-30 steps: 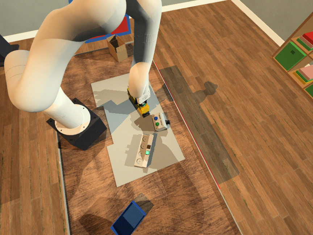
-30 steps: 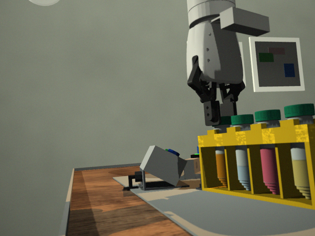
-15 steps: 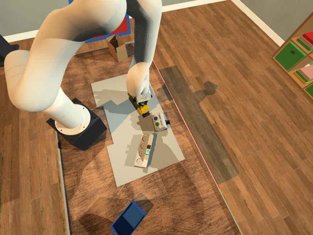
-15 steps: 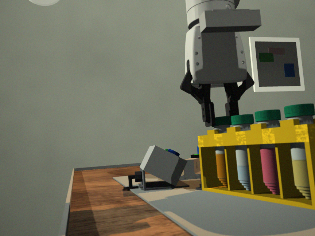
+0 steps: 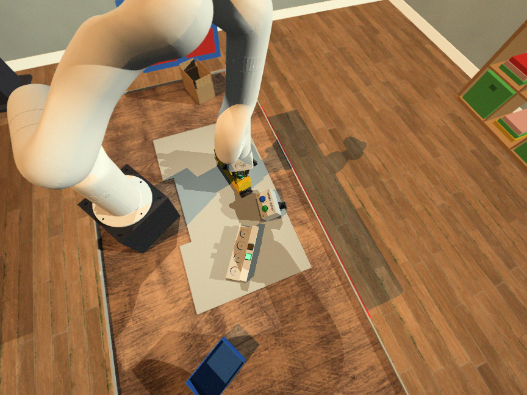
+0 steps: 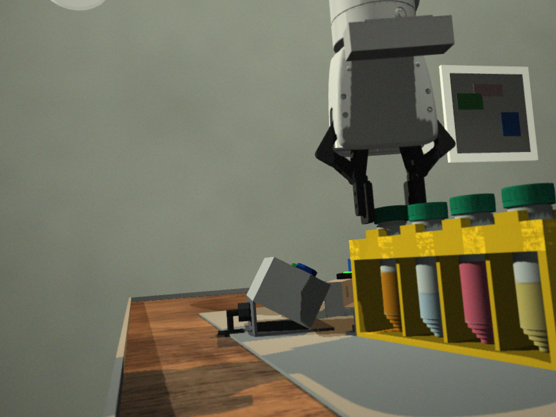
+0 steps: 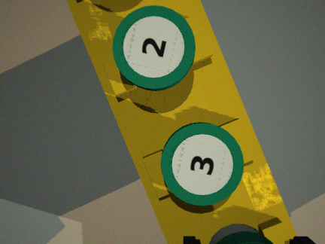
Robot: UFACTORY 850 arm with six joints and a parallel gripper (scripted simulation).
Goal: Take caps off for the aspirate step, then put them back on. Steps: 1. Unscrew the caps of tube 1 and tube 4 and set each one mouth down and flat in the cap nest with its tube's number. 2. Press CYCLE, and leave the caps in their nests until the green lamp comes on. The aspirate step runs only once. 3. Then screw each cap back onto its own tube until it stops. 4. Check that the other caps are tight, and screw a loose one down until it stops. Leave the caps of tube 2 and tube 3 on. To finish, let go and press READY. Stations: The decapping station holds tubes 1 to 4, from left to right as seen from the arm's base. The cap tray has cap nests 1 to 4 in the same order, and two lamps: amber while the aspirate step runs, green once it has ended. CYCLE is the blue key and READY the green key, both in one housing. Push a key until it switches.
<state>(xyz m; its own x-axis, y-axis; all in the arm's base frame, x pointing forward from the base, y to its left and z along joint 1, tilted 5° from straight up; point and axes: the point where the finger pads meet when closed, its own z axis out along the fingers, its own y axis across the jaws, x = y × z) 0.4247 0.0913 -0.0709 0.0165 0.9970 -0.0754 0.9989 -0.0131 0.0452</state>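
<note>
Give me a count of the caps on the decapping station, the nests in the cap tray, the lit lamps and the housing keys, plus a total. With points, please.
Green caps (image 6: 472, 204) (image 7: 154, 83): 4
Cap nests (image 5: 241, 245), none holding a cap: 4
Lit lamps (image 5: 247, 256), green: 1
Keys, blue (image 5: 261, 199) and green (image 5: 265, 208): 2
Total: 11

Gripper (image 6: 389, 210) (image 7: 248, 241) (image 5: 241, 175) pointing down, fingers parted; arm arched high, wrist upright above.
</note>
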